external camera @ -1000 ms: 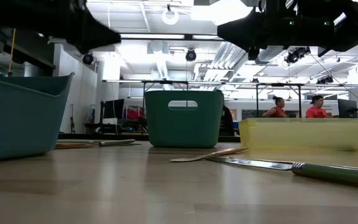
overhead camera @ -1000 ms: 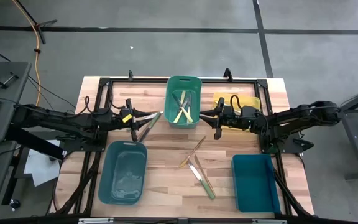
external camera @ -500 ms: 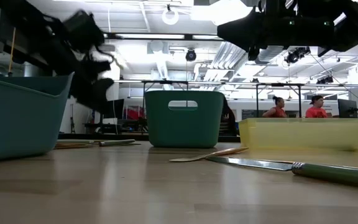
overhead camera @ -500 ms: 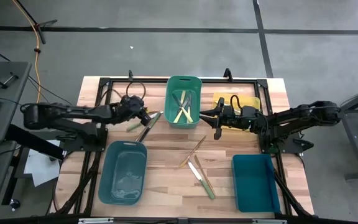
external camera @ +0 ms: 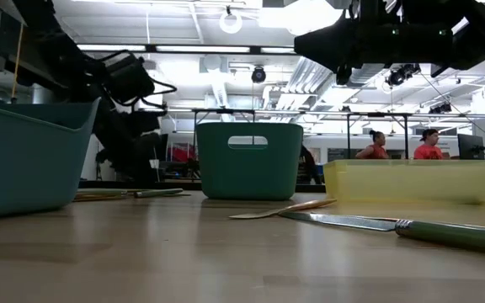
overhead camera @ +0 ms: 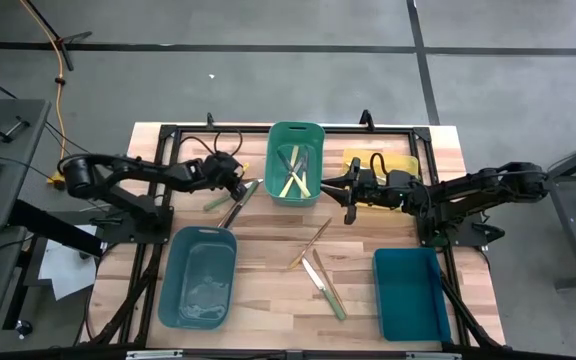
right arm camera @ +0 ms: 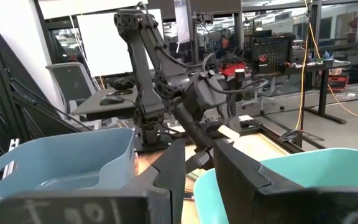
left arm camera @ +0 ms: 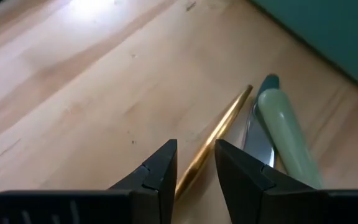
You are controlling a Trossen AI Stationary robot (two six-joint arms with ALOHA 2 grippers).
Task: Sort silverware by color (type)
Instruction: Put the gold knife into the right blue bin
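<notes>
Silverware lies loose on the wooden table. A gold-coloured piece (left arm camera: 221, 130) and a pale-green-handled knife (left arm camera: 288, 140) lie left of the green bin (overhead camera: 296, 150). My left gripper (left arm camera: 194, 168) (overhead camera: 238, 188) hangs over them, tipped down and open. Its fingers stand on either side of the gold piece's near end, and I see no touch. Several more pieces (overhead camera: 318, 262) lie mid-table, and others rest inside the green bin. My right gripper (right arm camera: 199, 163) (overhead camera: 349, 197) waits level above the table, right of the green bin, open and empty.
A teal bin (overhead camera: 198, 276) stands near left, a blue bin (overhead camera: 408, 293) near right, and a yellow bin (overhead camera: 380, 163) far right behind my right arm. In the low view, a green-handled knife (external camera: 449, 235) lies close. People sit in the room beyond the table.
My left gripper has come down toward the table, tipped its fingers downward and swung toward the pieces left of the green bin, while the arm's elbow has swept toward the far edge. Its finger gap looks the same. No silverware has moved.
</notes>
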